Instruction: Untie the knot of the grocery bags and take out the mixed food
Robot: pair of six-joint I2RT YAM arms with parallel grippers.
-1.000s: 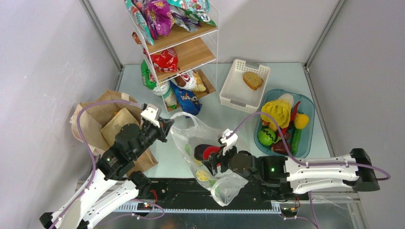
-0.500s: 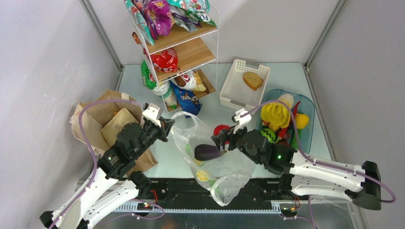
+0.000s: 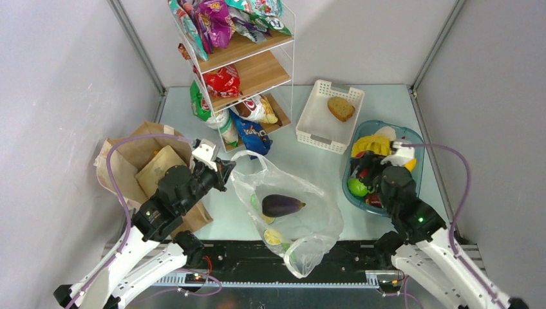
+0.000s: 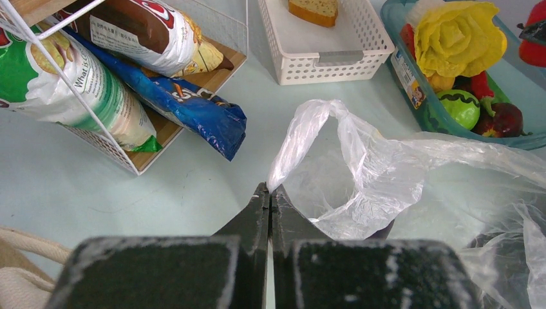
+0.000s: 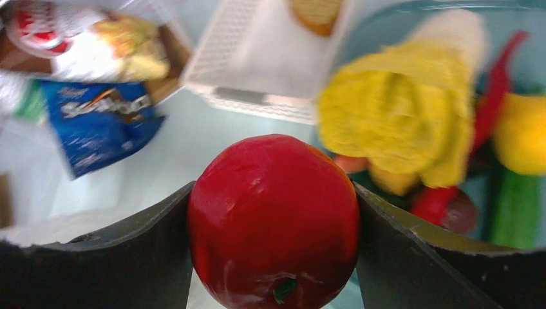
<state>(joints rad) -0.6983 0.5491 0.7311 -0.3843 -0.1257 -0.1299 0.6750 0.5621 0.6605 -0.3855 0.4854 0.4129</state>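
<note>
Tabletop [image 3: 302,158] of a pale mint colour, smooth and a little shiny, makes the floor of a small booth. Plain grey walls [image 3: 64,96] close it on 3 sides, and thin metal posts [image 3: 138,48] run up the 2 far corners. A black rail [image 3: 257,254] lies along the near edge, at the bases of the 2 arms.

At the far left stands a white wire rack [image 3: 286,61] with wooden shelves, full of coloured packets [image 3: 222,80]. Right of it is a white basket [image 3: 315,125] with a bread slice [image 3: 340,108] inside. Further right sits a blue tub [image 3: 415,141], which holds a long red chili [image 5: 499,77], a yellow fruit [image 5: 521,135] and other food.

The brown paper bag [image 3: 129,161] lies at the left side, partly under the left arm. The clear plastic bag [image 3: 309,225] is spread on the table between the 2 arms, and a purple eggplant [image 3: 281,205] lies in it.

The left gripper [image 4: 269,196] has its jaws pressed fully together. They pinch the thin film at the foot of the plastic bag's loop handle [image 4: 309,119], which stands up from the table.

The right gripper [image 5: 273,193] hangs over the left part of the blue tub. Its fingers [image 5: 129,251] are spread wide around a red tomato [image 5: 273,225] and touch it on both sides, so the tomato is held clear above the tub.
</note>
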